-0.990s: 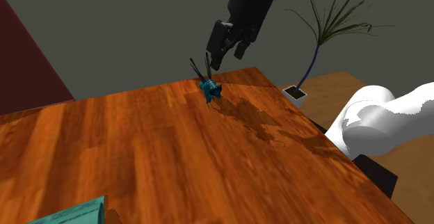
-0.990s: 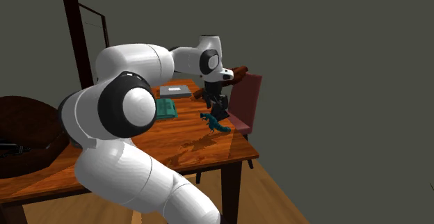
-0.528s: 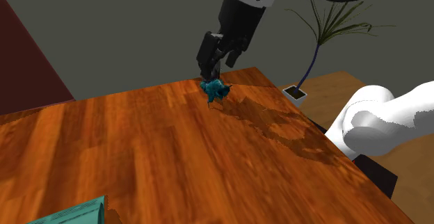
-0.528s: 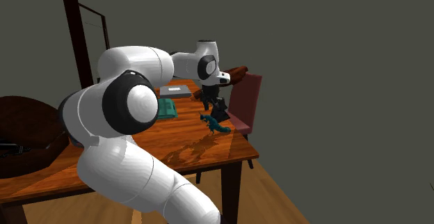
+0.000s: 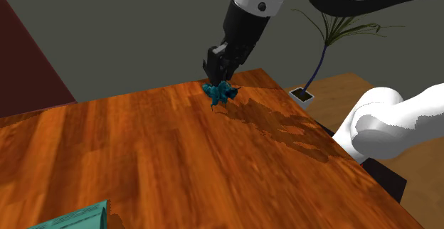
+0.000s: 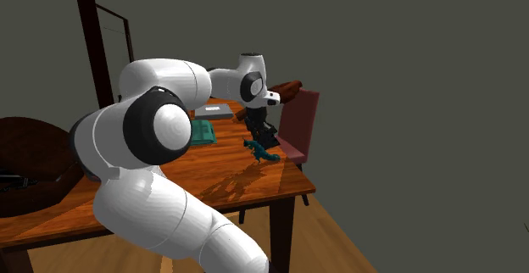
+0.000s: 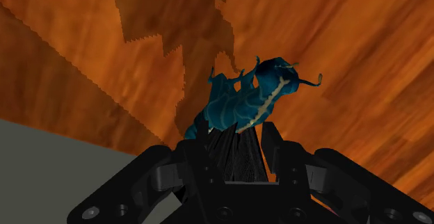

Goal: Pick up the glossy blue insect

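Note:
The glossy blue insect (image 5: 220,91) lies near the far edge of the wooden table (image 5: 142,156), near the shoulder view's centre line. My black gripper (image 5: 218,77) comes down on it from above. In the wrist view the two fingers (image 7: 268,140) stand close together and clasp the insect's (image 7: 243,99) near end; its head and feelers stick out beyond the fingertips. In the second exterior view the insect (image 6: 263,152) rests close to the table's corner, under the gripper (image 6: 261,138).
A teal book (image 5: 71,219) lies at the table's near edge; it also appears mid-table (image 6: 201,131) beside a grey flat item (image 6: 212,110). A dark red chair (image 6: 298,125) stands just past the insect's table edge. A potted plant (image 5: 324,43) is on the floor beyond.
The gripper has dropped from above the insect down onto it, and its fingers have gone from apart to shut on the insect. The insect has stayed in place on the table.

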Robot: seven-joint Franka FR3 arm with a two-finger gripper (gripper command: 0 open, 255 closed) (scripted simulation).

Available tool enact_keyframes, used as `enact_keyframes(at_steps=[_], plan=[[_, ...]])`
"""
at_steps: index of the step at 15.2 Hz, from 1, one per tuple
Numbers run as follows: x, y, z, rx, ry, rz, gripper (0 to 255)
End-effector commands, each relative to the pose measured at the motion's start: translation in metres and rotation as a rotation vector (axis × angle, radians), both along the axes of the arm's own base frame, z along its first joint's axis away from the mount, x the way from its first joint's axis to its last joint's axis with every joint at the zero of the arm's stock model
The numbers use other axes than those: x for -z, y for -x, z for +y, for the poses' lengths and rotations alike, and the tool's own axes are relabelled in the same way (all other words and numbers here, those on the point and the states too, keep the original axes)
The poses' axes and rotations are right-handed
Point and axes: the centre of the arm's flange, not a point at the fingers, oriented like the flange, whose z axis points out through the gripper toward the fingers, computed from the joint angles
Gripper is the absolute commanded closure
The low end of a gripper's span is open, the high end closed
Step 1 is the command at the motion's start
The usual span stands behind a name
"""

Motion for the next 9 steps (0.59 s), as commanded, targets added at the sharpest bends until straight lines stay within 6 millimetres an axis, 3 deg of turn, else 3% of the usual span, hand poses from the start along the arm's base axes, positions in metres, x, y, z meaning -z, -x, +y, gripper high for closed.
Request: enact_keyframes(at_steps=[1, 5, 9], plan=[[0.003, -0.001, 0.000, 0.001, 0.003, 0.005, 255], [0.001, -0.001, 0.000, 0.001, 0.003, 0.005, 255], [-0.020, -0.001, 0.000, 0.001, 0.003, 0.005, 255]])
